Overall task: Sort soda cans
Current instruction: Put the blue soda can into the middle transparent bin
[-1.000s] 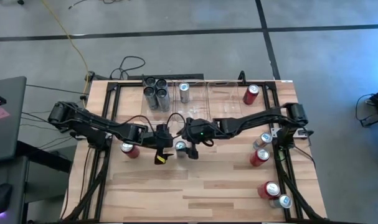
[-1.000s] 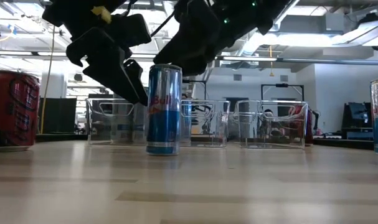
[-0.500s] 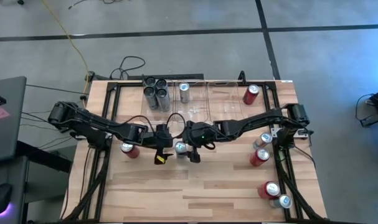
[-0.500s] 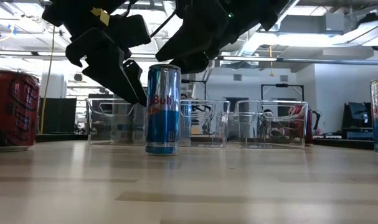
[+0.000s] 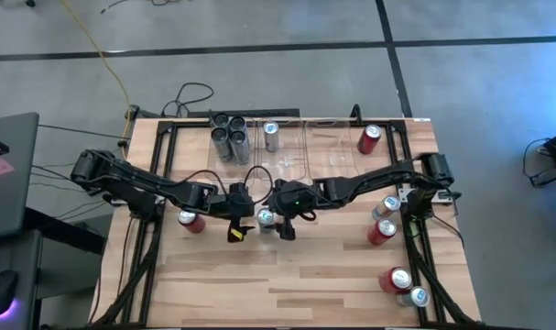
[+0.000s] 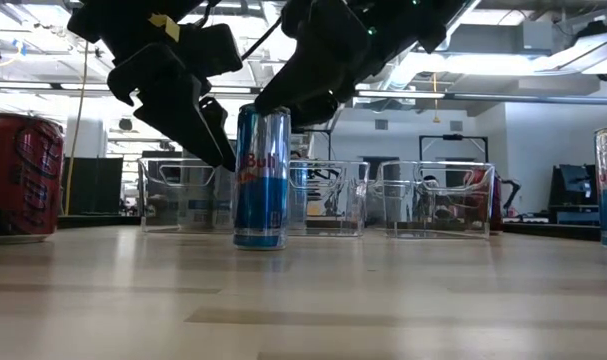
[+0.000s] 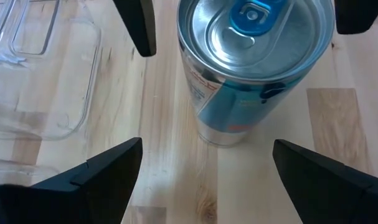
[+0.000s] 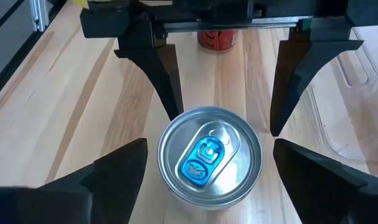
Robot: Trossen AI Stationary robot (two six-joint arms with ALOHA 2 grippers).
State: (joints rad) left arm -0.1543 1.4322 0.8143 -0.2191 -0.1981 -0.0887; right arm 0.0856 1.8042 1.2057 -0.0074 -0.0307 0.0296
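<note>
Soda cans: 4 dark grey (image 5: 229, 136) | 4 red (image 5: 370, 138) | 4 silver-blue (image 5: 266, 217) | both grippers' (image 5: 244, 220) (image 5: 284, 224) jaws apart

Wood-plank table (image 5: 287, 275): clear bins (image 5: 296, 139) along far edge, soda cans (image 5: 387, 220) standing loose mid-table and right side.

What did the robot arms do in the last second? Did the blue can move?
The right gripper slid in toward the silver-blue can and dropped a little, so its open fingers now sit around the can's top. Nothing was grabbed or let go. The can stayed upright in its place, the left gripper stayed open beside it, and the other cans and the bins did not move.
</note>
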